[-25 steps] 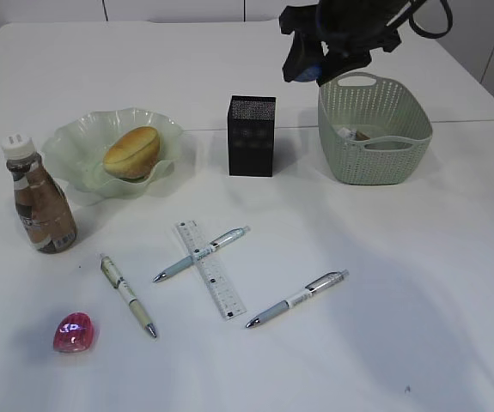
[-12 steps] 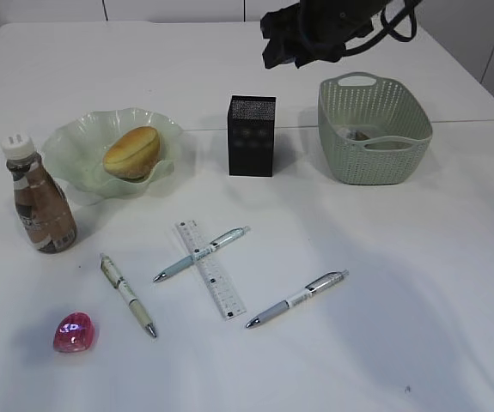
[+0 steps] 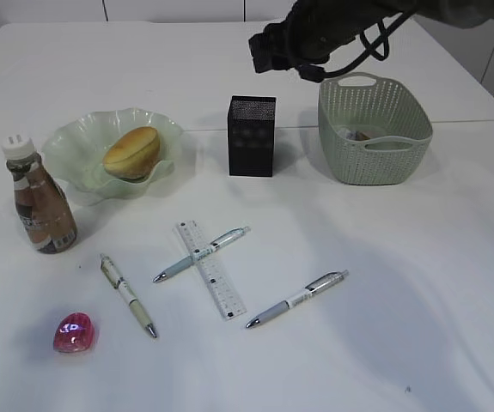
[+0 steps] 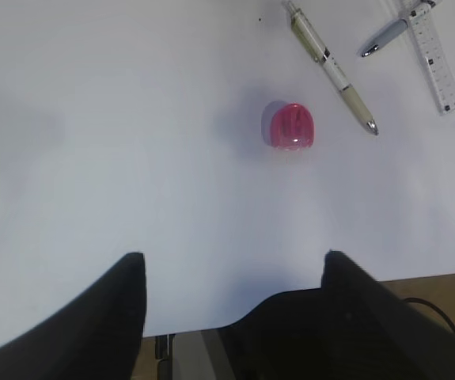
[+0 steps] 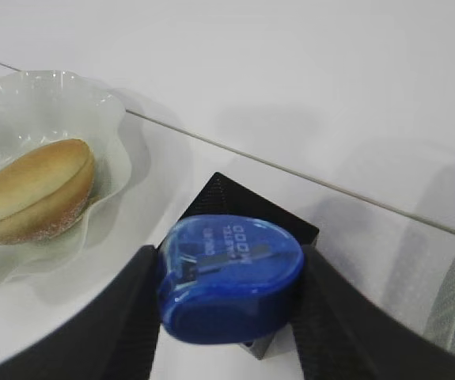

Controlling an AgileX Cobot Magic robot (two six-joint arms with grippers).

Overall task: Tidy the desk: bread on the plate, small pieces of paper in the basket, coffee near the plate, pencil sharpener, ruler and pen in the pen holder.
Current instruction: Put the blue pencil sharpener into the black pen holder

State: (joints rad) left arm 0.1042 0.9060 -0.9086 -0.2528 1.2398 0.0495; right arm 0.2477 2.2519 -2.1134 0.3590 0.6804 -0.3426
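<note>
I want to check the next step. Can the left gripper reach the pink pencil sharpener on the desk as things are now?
Probably yes. The left gripper hangs open and empty above the desk, and the pink pencil sharpener lies alone just ahead of it. The nearest pen lies apart from it, so nothing blocks the approach.

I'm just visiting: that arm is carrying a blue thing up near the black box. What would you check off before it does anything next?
1. Grip: the right gripper clamps the blue pencil sharpener between both fingers. Ok.
2. Aim: the sharpener hangs above the pen holder, seemingly over its near corner, not centred. Not ok.
3. Pen holder upright with its mouth open. Ok. Whether there is room inside: cannot tell.
4. Bread in the plate, out of the way. Ok.
5. Left gripper open, empty, near the desk's front edge. Ok.
6. Pink sharpener, ruler and three pens lie loose. Ok.
</note>
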